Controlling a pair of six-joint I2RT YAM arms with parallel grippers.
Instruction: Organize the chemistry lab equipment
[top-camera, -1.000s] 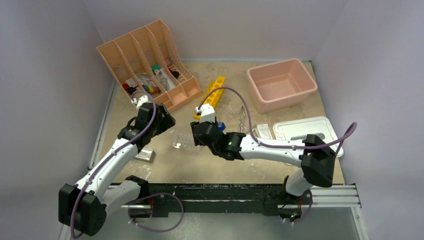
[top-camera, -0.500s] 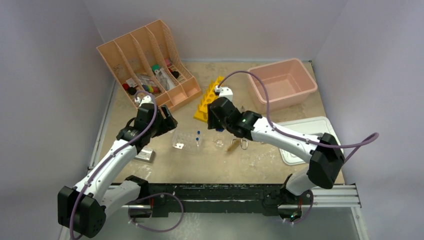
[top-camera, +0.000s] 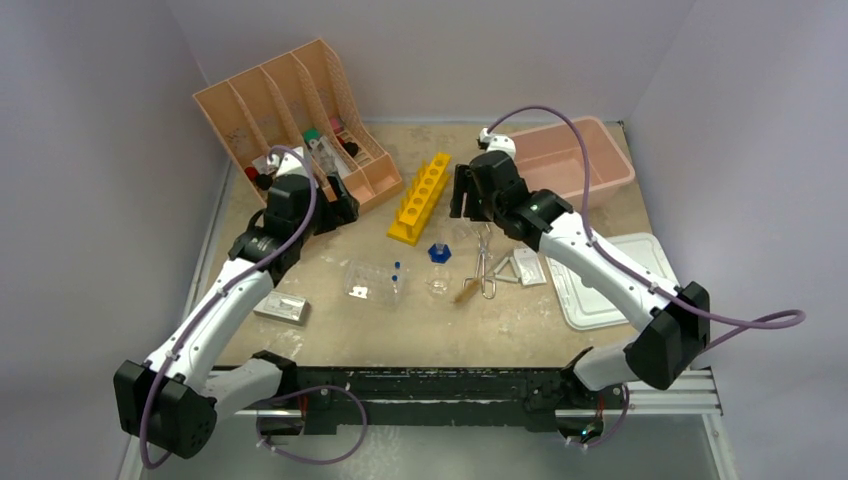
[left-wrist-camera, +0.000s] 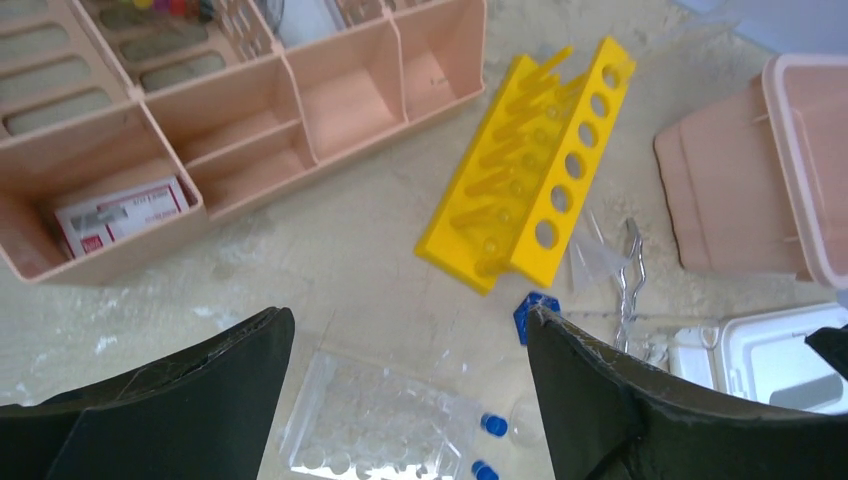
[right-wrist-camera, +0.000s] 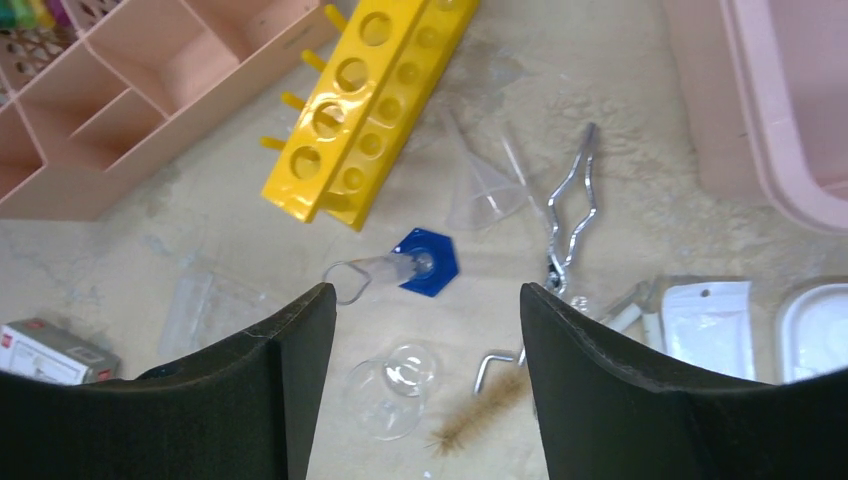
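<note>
Steel tongs (top-camera: 484, 262) look like the next pick: flat on the table (top-camera: 330, 330), just right of the yellow rack (top-camera: 420, 197), off its near end. Long axis near-to-far, a little off the rack's own diagonal. Which end carries the handles: cannot tell for sure.

Same side of the rack, clustered close:
- blue-based flask (top-camera: 438, 252), upright, between rack and tongs
- brush (top-camera: 468, 290), off the tongs' near end, touching or nearly so
- white packet (top-camera: 528, 266), beyond the tongs, further from the rack

Pipette pack (top-camera: 372, 282) on the near side of the rack, toward its left. Silver pack (top-camera: 281, 307) well off to the rack's near-left.

Right gripper (right-wrist-camera: 422, 295): jaws spread, nothing between them, hovering just right of the rack above the flask. Tongs a short way further from the rack, roughly under its outer finger. Closing line already across the tongs' long axis.

Left gripper (left-wrist-camera: 408, 320): also spread and empty, left of the rack by the peach organizer (top-camera: 375, 190), with rack and flask between it and the tongs.

Right arm clearly nearer. Judgement: small sideways shift away from the rack, then straight down. Risk: clipping the flask or brush on descent.
</note>
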